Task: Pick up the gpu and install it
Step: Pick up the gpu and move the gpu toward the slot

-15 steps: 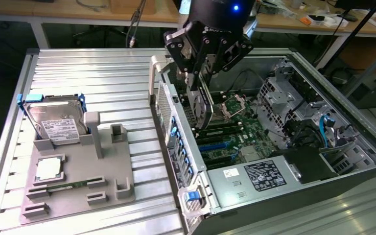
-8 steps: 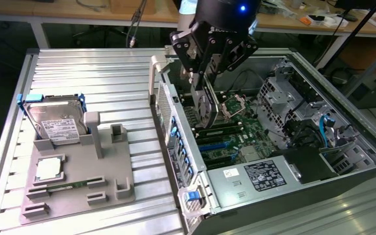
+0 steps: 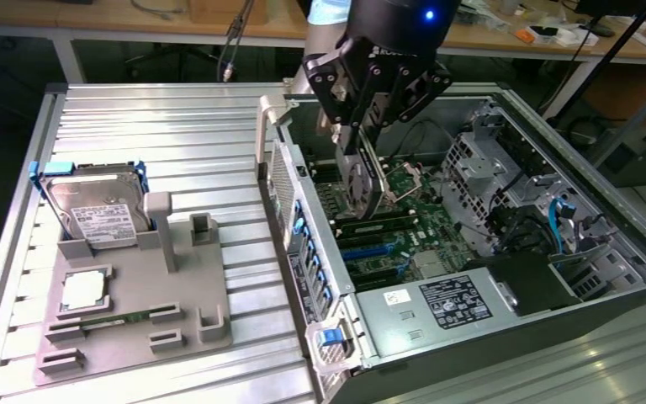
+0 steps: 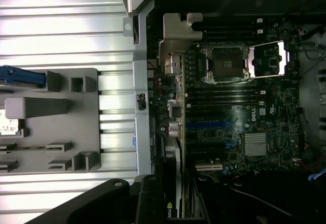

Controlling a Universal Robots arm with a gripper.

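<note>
Peering into the case [image 3: 282, 168], we see the gpu [image 3: 368, 187] upright near its perforated wall, lower edge close over the motherboard [image 3: 413, 231], open board beside it; our gripper [image 3: 362, 145] pinches the card's top.

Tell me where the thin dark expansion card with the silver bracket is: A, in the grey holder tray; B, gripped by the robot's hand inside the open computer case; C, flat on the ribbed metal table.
B: the hand grips the thin dark expansion card on edge over the green motherboard.
</note>
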